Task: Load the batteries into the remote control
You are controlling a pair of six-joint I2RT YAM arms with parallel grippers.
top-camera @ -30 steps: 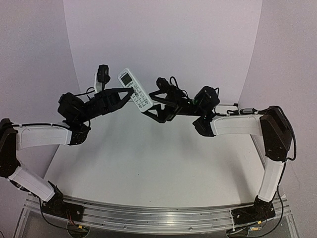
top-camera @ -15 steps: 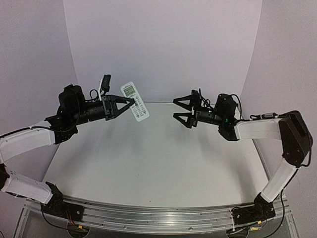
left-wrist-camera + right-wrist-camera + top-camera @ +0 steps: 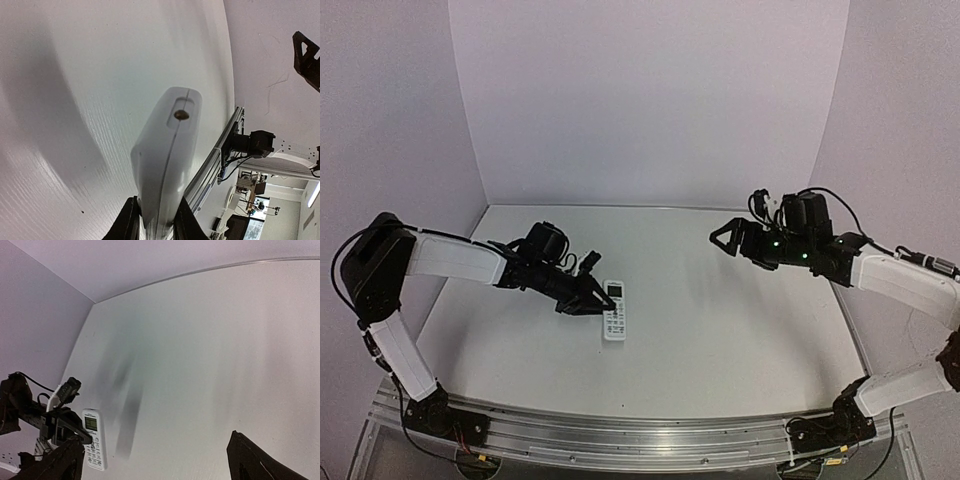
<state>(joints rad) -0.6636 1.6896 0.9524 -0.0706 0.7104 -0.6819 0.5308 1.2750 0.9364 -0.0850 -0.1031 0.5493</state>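
The white remote control (image 3: pixel 614 311) is held screen-up a little above the table, left of centre. My left gripper (image 3: pixel 599 301) is shut on its front and back faces. In the left wrist view the remote (image 3: pixel 167 150) stands edge-on between the two black fingers of that gripper (image 3: pixel 155 222), close over the white table. My right gripper (image 3: pixel 724 240) is open and empty, held in the air to the right, well away from the remote. In the right wrist view the remote (image 3: pixel 93 439) shows far off at lower left. No batteries show in any view.
The white table (image 3: pixel 720 340) runs back to a curved pale wall (image 3: pixel 650 100). The aluminium rail (image 3: pixel 640 440) with both arm bases lies along the near edge. The left arm (image 3: pixel 30 415) shows at the lower left of the right wrist view.
My left gripper has carried the remote from high near the back wall down to a little above the table, left of centre. My right gripper has let go, drawn back to the right and stayed open.
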